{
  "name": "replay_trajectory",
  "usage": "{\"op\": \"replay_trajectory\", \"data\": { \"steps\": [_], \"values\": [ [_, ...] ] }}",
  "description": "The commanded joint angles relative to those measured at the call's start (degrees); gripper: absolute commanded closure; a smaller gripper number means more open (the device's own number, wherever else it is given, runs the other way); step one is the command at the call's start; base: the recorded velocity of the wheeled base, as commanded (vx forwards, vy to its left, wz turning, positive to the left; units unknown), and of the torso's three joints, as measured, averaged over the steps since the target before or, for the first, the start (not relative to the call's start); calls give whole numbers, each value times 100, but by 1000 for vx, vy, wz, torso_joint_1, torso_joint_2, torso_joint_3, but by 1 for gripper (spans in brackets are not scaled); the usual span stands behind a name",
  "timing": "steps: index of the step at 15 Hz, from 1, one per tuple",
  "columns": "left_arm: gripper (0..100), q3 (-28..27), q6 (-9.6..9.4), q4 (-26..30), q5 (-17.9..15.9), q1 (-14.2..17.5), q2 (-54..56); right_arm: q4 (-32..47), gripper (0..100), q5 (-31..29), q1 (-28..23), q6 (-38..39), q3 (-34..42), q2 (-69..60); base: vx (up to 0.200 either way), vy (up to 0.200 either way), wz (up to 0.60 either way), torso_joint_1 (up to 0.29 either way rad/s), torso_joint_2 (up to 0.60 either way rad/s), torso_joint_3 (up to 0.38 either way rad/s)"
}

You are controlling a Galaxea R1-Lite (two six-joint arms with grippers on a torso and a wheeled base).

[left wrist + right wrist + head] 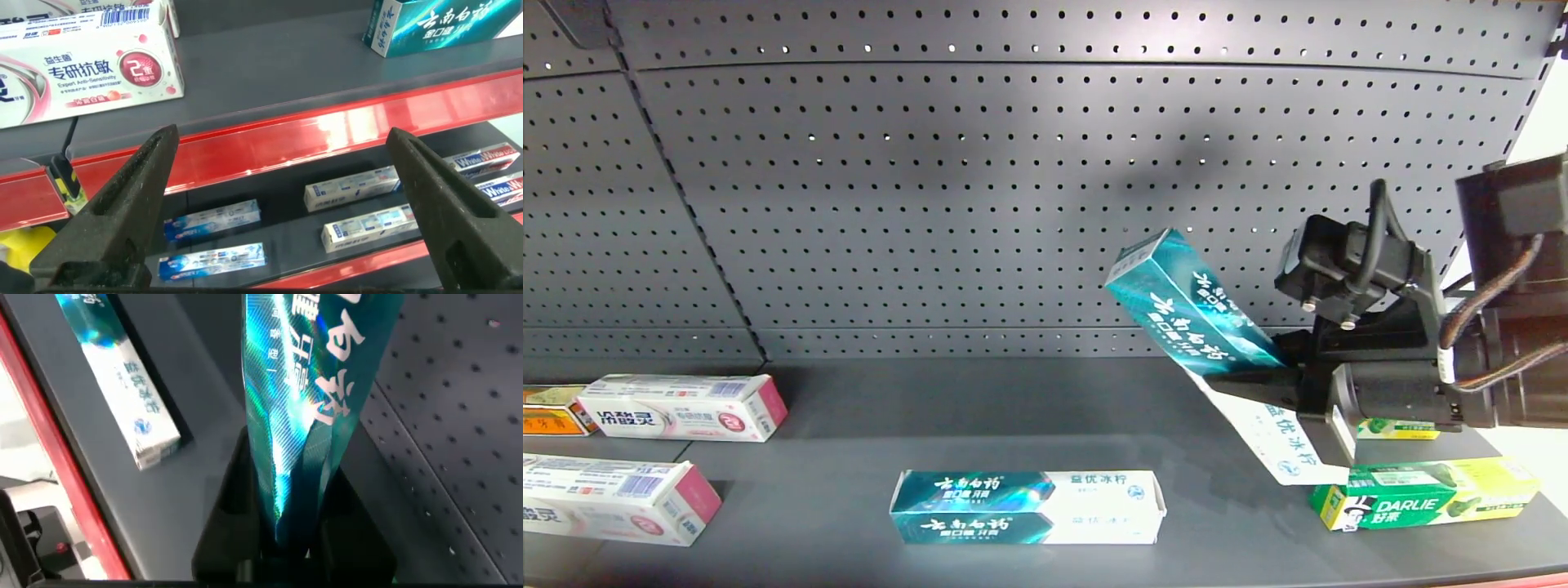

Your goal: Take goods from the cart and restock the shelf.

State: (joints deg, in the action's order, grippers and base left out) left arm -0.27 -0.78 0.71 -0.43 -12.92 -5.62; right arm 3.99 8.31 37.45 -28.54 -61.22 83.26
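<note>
The right gripper clamps a tilted toothpaste box above and to the right of the lying teal box. If let go at this slant, it may topple or knock the green box, which sits farther right. The left gripper gapes empty.

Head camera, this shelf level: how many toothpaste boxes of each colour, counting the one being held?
Teal: 2, held box and lying box
Pink-and-white boxes: 2
Green boxes: 2
Orange box: 1
Total: 7
</note>
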Motion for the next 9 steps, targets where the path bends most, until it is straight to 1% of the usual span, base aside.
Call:
{"op": "replay_trajectory", "data": {
  "steps": [1,4,6,9],
  "values": [
    [0,0,-1,0,-1,0,-9,-12,100,12,34,-3,-171,349,0,0,0,0,0,0],
    [0,0,-1,0,-1,0,-9,138,100,144,52,-11,-566,647,0,0,0,0,0,0],
    [0,0,-1,0,-1,0,-9,841,100,162,149,-82,-979,709,0,0,0,0,0,0],
    [0,0,-1,0,-1,0,-9,1429,100,171,166,-416,-1507,981,0,0,0,0,0,0]
  ]
}}
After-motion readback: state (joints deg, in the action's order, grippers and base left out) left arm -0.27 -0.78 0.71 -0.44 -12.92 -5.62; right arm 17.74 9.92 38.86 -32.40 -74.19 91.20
